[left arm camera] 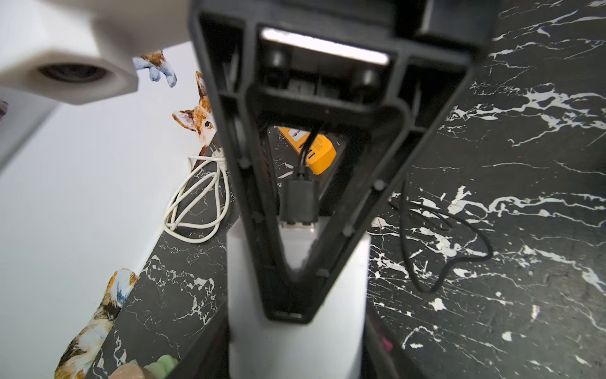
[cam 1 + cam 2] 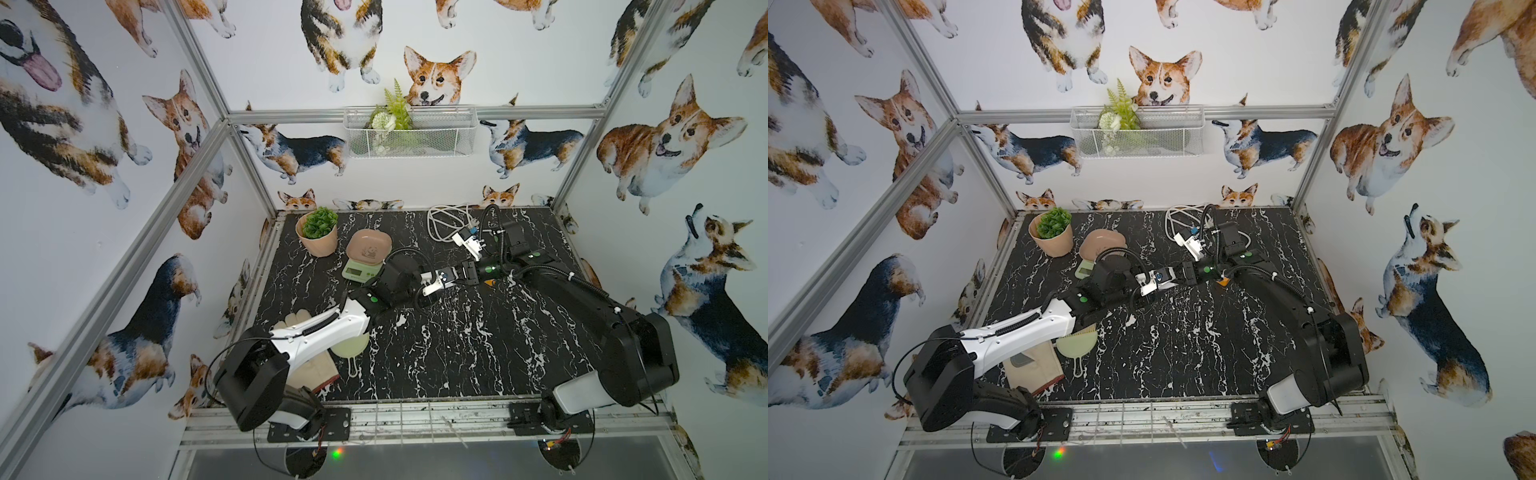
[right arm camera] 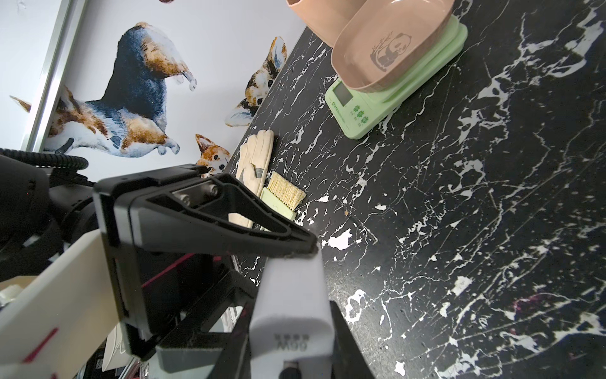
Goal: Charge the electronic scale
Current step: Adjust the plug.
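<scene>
- Gripping the white charger (image 1: 296, 344), the left tool (image 3: 288, 270) has its jaws spread to the charger's width, holding it clear of the tabletop (image 2: 457, 353).
- A black plug (image 1: 299, 200) sits at the charger's end, in line with its long axis.
- The right tool (image 1: 289, 306) faces the left one tip to tip, jaws flanking that plug end; whether they press I cannot tell.
- The scale (image 2: 365, 259) stands just beside the plant pot (image 2: 318, 241); the charger hangs farther from the pot, beyond the scale, near it but apart.
- The left arm is nearer: its wrist passes just beside the scale.
- Likely the black cable (image 1: 490, 252) must bring its free end back toward the pot; that end and the scale's socket are hidden.
</scene>
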Robot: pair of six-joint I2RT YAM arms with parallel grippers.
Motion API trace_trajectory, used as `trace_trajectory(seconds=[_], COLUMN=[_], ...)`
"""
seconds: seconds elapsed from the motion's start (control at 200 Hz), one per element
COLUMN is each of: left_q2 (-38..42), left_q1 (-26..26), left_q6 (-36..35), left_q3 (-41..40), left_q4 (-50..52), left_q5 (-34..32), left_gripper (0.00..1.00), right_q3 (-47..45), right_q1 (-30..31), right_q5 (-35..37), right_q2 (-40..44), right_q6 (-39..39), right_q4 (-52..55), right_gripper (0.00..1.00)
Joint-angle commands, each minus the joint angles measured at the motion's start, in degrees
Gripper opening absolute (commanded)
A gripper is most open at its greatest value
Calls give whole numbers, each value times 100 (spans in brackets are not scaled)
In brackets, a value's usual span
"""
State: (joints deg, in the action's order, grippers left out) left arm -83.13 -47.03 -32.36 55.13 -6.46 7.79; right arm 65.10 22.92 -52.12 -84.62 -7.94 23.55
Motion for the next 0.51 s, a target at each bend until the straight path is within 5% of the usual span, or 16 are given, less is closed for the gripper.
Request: trace_trajectory(seconds=[0.0, 0.135, 0.225, 0.5], left_q2=[110, 323, 636, 1721], left_q1=[27, 27, 26, 14], left_q6=[434, 535, 704, 1556], left_q3=[121, 260, 240, -238], left_q4=[-295, -8, 162, 769], left_q5=[199, 216, 115, 249], left_gripper=[57, 85, 87, 87], right_q3=[210, 573, 882, 2385], right_q1=[-66, -281, -538, -762], right_q5=[-271, -97, 281, 2987], right_q2=[90, 171, 233, -437], right_q6=[738, 1260, 1743, 2949], right_q4=[521, 1413, 2122, 4044], right_gripper=[0, 0, 0, 0])
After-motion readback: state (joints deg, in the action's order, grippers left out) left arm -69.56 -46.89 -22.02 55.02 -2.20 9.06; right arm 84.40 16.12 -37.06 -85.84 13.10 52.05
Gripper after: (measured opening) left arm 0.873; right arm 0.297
